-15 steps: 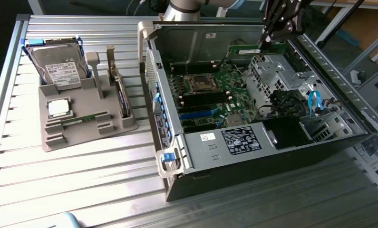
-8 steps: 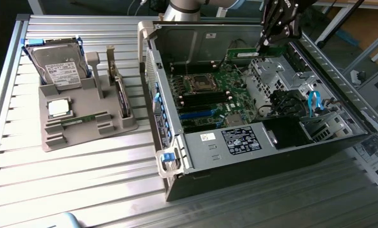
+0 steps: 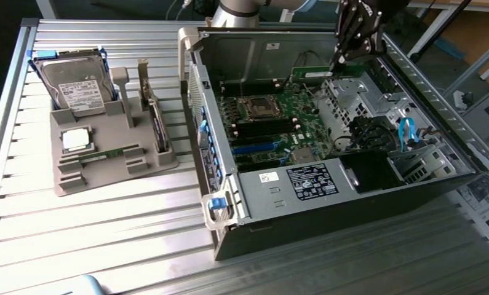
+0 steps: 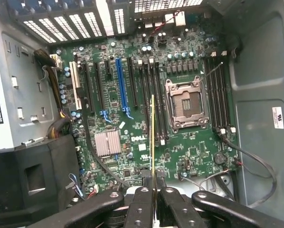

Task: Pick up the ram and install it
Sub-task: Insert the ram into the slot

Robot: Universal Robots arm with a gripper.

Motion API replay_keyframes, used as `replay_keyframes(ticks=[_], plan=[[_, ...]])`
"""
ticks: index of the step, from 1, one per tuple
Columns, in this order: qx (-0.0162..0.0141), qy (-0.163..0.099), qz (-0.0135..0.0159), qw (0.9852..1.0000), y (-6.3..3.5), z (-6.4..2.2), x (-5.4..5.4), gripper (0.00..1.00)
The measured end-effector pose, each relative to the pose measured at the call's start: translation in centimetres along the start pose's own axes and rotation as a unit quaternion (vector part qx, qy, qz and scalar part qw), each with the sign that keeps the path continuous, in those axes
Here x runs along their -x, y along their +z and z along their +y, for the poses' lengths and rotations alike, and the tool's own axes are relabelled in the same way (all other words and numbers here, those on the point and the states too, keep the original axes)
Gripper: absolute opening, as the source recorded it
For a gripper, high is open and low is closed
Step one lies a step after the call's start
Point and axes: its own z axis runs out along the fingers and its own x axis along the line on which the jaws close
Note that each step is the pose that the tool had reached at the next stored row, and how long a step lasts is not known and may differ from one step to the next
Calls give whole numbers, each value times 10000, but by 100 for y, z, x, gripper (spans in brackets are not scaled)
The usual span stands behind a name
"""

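**Wrist view: gripper pinching the ram above the open computer**

Nearest the camera, the gripper [image 4: 154,192] has its two black fingers [image 4: 141,206] pressed together on the ram [image 4: 152,142]. The ram shows edge-on as a thin yellow-green line. It runs out from the fingertips over the black memory slots [image 4: 149,90] just beside the processor socket [image 4: 187,104]. It does not touch a slot. Past the fingertips, on the green motherboard [image 4: 199,152] near the socket, white letters read "DELL" [image 4: 136,138]. A silver finned heat sink [image 4: 107,142] sits just beside that word. A white sticker [image 4: 278,117] on the case wall beyond the socket has print too small to read.

In the exterior view, the gripper [image 3: 340,61] hangs over the computer case [image 3: 326,215]. The ram [image 3: 325,74] shows as a green strip at its tips, to the exterior view's right of the socket [image 3: 261,107]. A black label [image 3: 310,181] nearer than the socket is unreadable. Well to the exterior view's left of the socket, a hard drive [image 3: 76,86] stands in a grey tray [image 3: 104,178], its white label illegible.
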Motion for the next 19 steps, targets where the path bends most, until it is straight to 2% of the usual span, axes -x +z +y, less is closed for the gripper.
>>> replay_keyframes(ticks=[19], plan=[[0,0,0,10000,202,-3,-10,12]])
